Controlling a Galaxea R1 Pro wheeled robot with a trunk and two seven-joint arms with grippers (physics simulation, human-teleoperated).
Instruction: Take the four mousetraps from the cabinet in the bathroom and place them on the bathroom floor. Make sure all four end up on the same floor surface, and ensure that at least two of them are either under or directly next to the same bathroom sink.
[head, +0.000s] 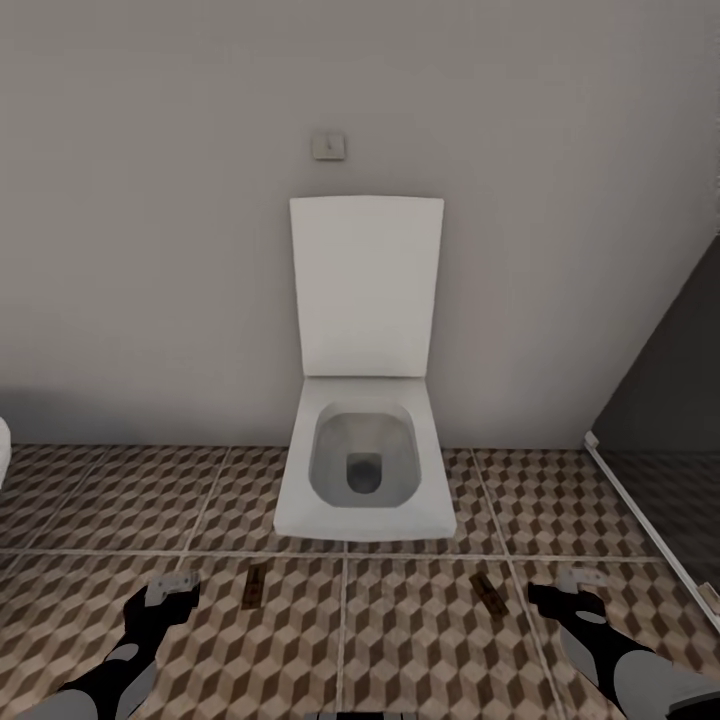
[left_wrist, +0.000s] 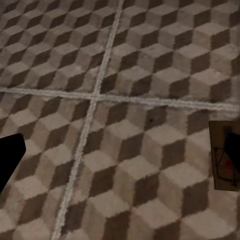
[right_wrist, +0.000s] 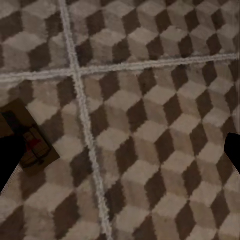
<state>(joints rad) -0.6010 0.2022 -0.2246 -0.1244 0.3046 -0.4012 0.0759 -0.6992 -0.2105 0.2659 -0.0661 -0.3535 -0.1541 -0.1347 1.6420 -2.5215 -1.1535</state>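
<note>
Two mousetraps lay flat on the bathroom floor (head: 120, 500) in front of the toilet (head: 365, 470) — one mousetrap (head: 254, 586) just inside your left tool (head: 172, 590), the other (head: 488, 593) just inside your right tool (head: 570, 592) — long sides pointing toward the toilet, both tools wide and holding nothing.

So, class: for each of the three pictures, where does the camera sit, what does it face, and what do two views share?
Head view: high on the robot, facing a toilet and wall; left claw and right claw show.
Left wrist view: looks down at bathroom floor; dark fingertips show.
Right wrist view: same floor, a mousetrap.
Shared: head and left wrist show a mousetrap.
</note>
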